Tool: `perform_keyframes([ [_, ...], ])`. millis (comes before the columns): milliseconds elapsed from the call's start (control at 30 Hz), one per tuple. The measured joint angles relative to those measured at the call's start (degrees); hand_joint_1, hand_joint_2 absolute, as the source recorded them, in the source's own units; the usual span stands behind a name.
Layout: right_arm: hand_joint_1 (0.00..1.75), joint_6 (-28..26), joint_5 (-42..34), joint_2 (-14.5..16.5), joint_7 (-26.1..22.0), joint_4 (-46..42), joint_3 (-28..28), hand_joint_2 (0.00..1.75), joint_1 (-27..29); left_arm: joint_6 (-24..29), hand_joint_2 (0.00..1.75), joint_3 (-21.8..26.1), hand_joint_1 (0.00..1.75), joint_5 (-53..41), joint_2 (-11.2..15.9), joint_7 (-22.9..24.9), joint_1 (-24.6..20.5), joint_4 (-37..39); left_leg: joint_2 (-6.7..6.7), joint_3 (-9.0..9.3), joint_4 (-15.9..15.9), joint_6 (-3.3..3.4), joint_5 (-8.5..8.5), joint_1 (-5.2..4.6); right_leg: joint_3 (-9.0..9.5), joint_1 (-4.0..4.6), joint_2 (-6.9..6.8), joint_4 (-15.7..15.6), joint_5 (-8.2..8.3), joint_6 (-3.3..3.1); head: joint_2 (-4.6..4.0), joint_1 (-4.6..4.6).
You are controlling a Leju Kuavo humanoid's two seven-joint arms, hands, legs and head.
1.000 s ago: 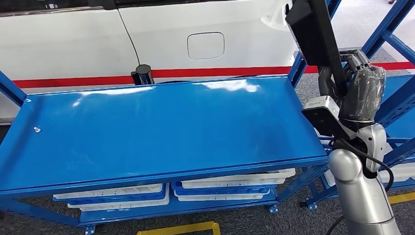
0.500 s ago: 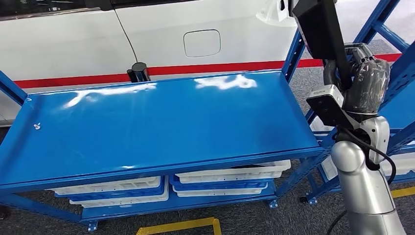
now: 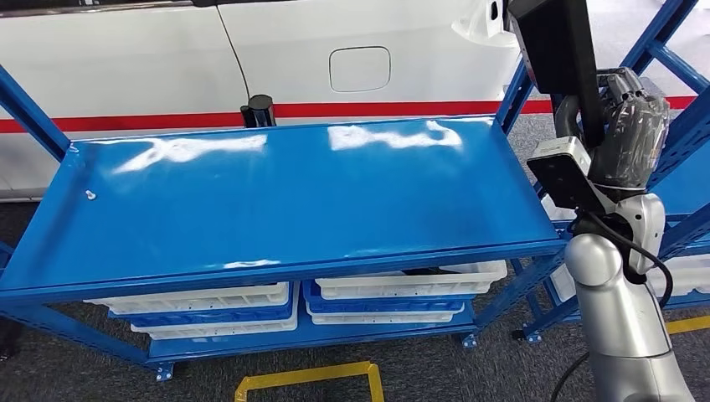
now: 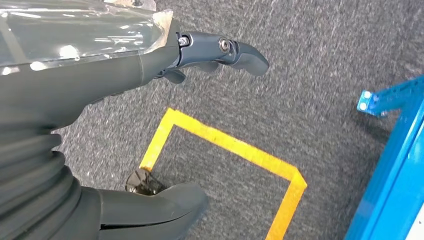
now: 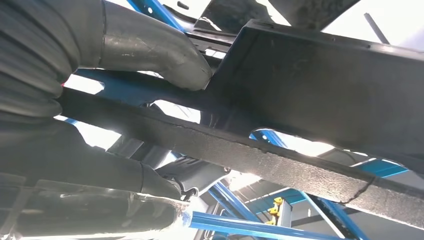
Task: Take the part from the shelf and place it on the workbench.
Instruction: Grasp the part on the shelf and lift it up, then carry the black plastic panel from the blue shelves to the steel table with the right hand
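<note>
Nearest you, the left hand hangs over grey carpet and yellow floor tape, fingers apart, holding nothing. Further out, your right hand grips the black part, raised beside the blue workbench; the right wrist view shows thumb against it. No legible writing.

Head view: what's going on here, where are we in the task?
The right hand grips a black part and holds it raised beside the right end of the blue workbench, whose top is bare, so the part is not yet placed. The left hand hangs over grey floor with yellow tape, holding nothing.
</note>
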Motion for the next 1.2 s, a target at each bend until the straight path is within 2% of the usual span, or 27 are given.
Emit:
perform_keyframes([
  [67,1.75,-0.16,-0.08,0.13,-0.02,0.33,-0.02,1.75,0.04,-0.01,1.75,-0.01,0.0,0.09,-0.09,0.02,-0.02,-0.23,0.06,-1.21,0.04,0.44,0.84,-0.23,-2.75,0.08,0.04,7.91,-4.26,-0.46,0.0,0.19],
  [100,1.75,-0.21,-0.1,0.19,-0.03,0.54,-0.02,1.75,0.08,-0.01,1.75,-0.01,0.0,0.11,-0.14,0.02,-0.02,-0.28,0.07,-1.8,0.06,0.51,1.26,-0.35,-3.44,0.13,0.06,10.9,-5.54,-0.36,0.0,0.22],
  [133,1.75,-0.24,-0.1,0.25,-0.03,0.72,-0.02,1.75,0.12,-0.01,1.75,-0.01,0.0,0.13,-0.2,0.02,-0.02,-0.32,0.08,-2.33,0.09,0.53,1.66,-0.45,-3.06,0.18,0.07,11.83,-5.91,-0.07,0.0,0.22],
  [167,1.75,-0.25,-0.1,0.31,-0.04,0.88,-0.02,1.75,0.14,-0.01,1.75,-0.01,0.0,0.14,-0.24,0.02,-0.02,-0.34,0.07,-2.79,0.1,0.49,2.04,-0.53,-1.51,0.21,0.07,10.4,-5.46,0.31,0.0,0.23],
  [233,1.75,-0.26,-0.1,0.4,-0.05,1.05,-0.02,1.75,0.07,-0.01,1.75,-0.01,0.0,0.14,-0.32,0.02,-0.03,-0.39,0.02,-3.44,0.17,0.26,2.7,-0.63,4.23,0.27,0.05,2.12,-3.64,0.76,0.0,0.25],
  [267,1.75,-0.27,-0.1,0.46,-0.08,1.09,-0.02,1.75,0.02,0.0,1.75,-0.01,0.0,0.14,-0.37,0.03,-0.04,-0.42,-0.01,-3.7,0.2,0.03,3.02,-0.72,6.86,0.46,0.06,-1.85,-2.95,0.65,0.0,0.21],
  [300,1.75,-0.32,-0.12,0.5,-0.13,1.11,-0.04,1.75,-0.03,0.05,1.75,-0.01,0.0,0.14,-0.4,0.08,-0.04,-0.44,-0.05,-3.88,0.23,-0.26,3.35,-0.84,8.54,0.68,0.09,-4.61,-2.54,0.42,0.0,0.22],
  [367,1.75,-0.47,-0.27,0.57,-0.39,1.23,-0.09,1.75,-0.06,0.26,1.75,-0.01,0.0,0.19,-0.43,0.25,-0.04,-0.45,-0.09,-4.17,0.22,-0.82,4.05,-1.03,9.14,1.11,0.18,-5.93,-2.16,-0.13,0.0,0.24],
  [400,1.75,-0.55,-0.45,0.58,-0.61,1.37,-0.12,1.75,-0.06,0.47,1.75,-0.01,0.0,0.3,-0.37,0.29,-0.04,-0.46,-0.13,-4.32,0.25,-1.09,4.24,-1.03,8.77,0.78,0.18,-6.01,-1.84,-0.51,0.0,0.3],
  [433,1.75,-0.64,-0.66,0.61,-0.87,1.56,-0.11,1.75,-0.08,0.68,1.75,-0.01,0.0,0.43,-0.29,0.28,-0.03,-0.45,-0.18,-4.7,0.64,-1.37,3.77,-0.97,8.45,0.47,0.16,-6.07,-1.48,-1.01,0.0,0.27],
  [500,1.75,-0.9,-1.05,0.72,-1.45,1.98,-0.06,1.75,-0.14,1.14,1.75,-0.01,0.0,0.72,-0.12,0.09,-0.04,-0.39,-0.26,-6.33,4.04,-2.04,0.25,-0.7,7.51,-0.18,0.02,-6.23,-0.47,-2.3,0.0,0.18],
  [567,1.75,-1.33,-1.28,0.91,-1.97,2.53,0.02,1.75,-0.21,2.09,1.75,-0.01,0.0,0.78,0.08,-0.01,-0.08,-0.08,-0.26,-8.73,11.19,-2.75,-4.85,-0.28,6.34,-0.1,-0.07,-6.18,0.52,-2.88,0.0,0.11],
  [600,1.75,-1.49,-1.37,1.03,-2.17,2.87,0.07,1.75,-0.23,2.78,1.75,-0.02,0.0,0.74,0.28,0.0,-0.09,0.2,-0.25,-9.49,14.39,-3.07,-6.3,-0.05,5.72,-0.09,-0.08,-6.15,1.0,-2.84,0.0,0.11],
  [633,1.75,-1.62,-1.45,1.15,-2.34,3.23,0.13,1.75,-0.23,3.53,1.75,-0.02,0.0,0.66,0.61,0.02,-0.14,0.59,-0.24,-9.48,16.13,-3.35,-6.58,0.19,5.11,-0.12,-0.07,-6.1,1.47,-2.72,0.0,0.1],
  [667,1.75,-1.68,-1.57,1.25,-2.51,3.57,0.19,1.75,-0.24,4.14,1.75,-0.02,0.0,0.61,1.03,0.0,-0.21,1.1,-0.21,-8.45,15.82,-3.58,-5.78,0.44,4.55,-0.18,-0.07,-6.01,1.87,-2.5,0.0,0.11],
  [700,1.75,-1.7,-1.71,1.33,-2.69,3.87,0.25,1.75,-0.28,4.53,1.75,-0.02,0.0,0.69,1.53,-0.03,-0.33,1.68,-0.19,-6.39,13.43,-3.73,-4.36,0.67,4.06,-0.25,-0.06,-5.89,2.19,-2.22,0.0,0.08],
  [767,1.75,-1.76,-2.08,1.48,-3.12,4.42,0.44,1.75,-0.54,4.91,1.75,-0.01,0.0,1.03,2.43,-0.54,-0.65,2.81,-0.23,-0.79,5.52,-3.85,-2.46,0.96,3.21,-0.24,-0.05,-5.43,2.69,-1.56,0.0,0.08],
  [800,1.75,-1.8,-2.25,1.56,-3.33,4.72,0.59,1.75,-0.8,5.0,1.75,-0.01,0.0,1.28,2.73,-1.03,-0.79,3.25,-0.31,1.12,2.53,-3.7,-2.22,0.94,2.89,-0.17,-0.07,-5.24,2.95,-1.15,0.0,0.14],
  [833,1.75,-1.86,-2.44,1.66,-3.51,5.01,0.77,1.75,-1.11,5.06,1.75,-0.01,0.0,1.49,2.92,-1.6,-0.91,3.59,-0.4,2.12,0.75,-3.49,-2.34,0.78,2.65,-0.08,-0.11,-5.12,3.25,-0.69,0.0,0.16],
  [867,1.75,-1.95,-2.61,1.75,-3.66,5.29,0.96,1.75,-1.39,5.13,1.75,-0.01,0.0,1.64,3.0,-2.07,-1.0,3.83,-0.46,2.14,0.34,-3.18,-2.39,0.52,2.48,-0.04,-0.14,-5.16,3.6,-0.17,0.0,0.22],
  [933,1.75,-2.21,-2.95,1.9,-3.85,5.73,1.2,1.75,-1.67,5.28,1.75,-0.01,0.0,1.79,2.89,-2.42,-1.08,4.05,-0.37,1.5,0.1,-2.02,-1.54,0.34,2.12,-0.04,-0.18,-5.1,3.85,0.73,0.0,0.25],
  [1000,1.75,-2.48,-3.27,1.91,-3.97,5.95,1.25,1.75,-1.63,5.3,1.75,-0.01,0.0,1.82,2.64,-2.39,-1.14,4.08,-0.14,0.53,-0.27,-0.61,-0.32,0.39,0.61,0.01,-0.13,-2.28,1.36,0.52,0.0,0.51],
  [1067,1.75,-2.62,-3.7,1.9,-4.03,6.02,1.23,1.75,-1.36,5.29,1.75,-0.01,0.0,1.82,2.48,-2.29,-1.18,4.08,0.0,-0.9,-0.26,0.09,0.83,0.28,-1.91,0.05,-0.02,4.94,-3.33,-0.2,0.0,0.82],
  [1100,1.75,-2.68,-3.91,1.89,-4.04,6.04,1.22,1.75,-1.12,5.28,1.75,-0.01,0.0,1.82,2.41,-2.23,-1.17,4.08,0.03,-1.67,-0.24,0.17,1.39,0.16,-2.82,0.07,0.02,8.69,-5.03,-0.18,0.0,0.87],
  [1133,1.75,-2.72,-4.1,1.88,-4.06,6.06,1.21,1.75,-0.83,5.28,1.75,-0.01,0.0,1.82,2.34,-2.19,-1.17,4.08,0.06,-2.42,-0.21,0.22,1.96,0.02,-3.06,0.09,0.06,11.16,-5.79,0.08,0.0,0.88],
  [1167,1.75,-2.76,-4.24,1.88,-4.09,6.08,1.2,1.75,-0.57,5.29,1.75,-0.01,0.0,1.82,2.32,-2.15,-1.16,4.08,0.07,-3.13,-0.18,0.2,2.51,-0.08,-2.26,0.1,0.07,11.52,-5.54,0.51,0.0,0.9],
  [1200,1.75,-2.79,-4.38,1.88,-4.13,6.09,1.19,1.75,-0.37,5.3,1.75,-0.01,0.0,1.83,2.29,-2.11,-1.16,4.08,0.08,-3.77,-0.15,0.13,3.03,-0.16,-0.36,0.11,0.07,9.62,-4.55,0.95,0.0,0.9],
])
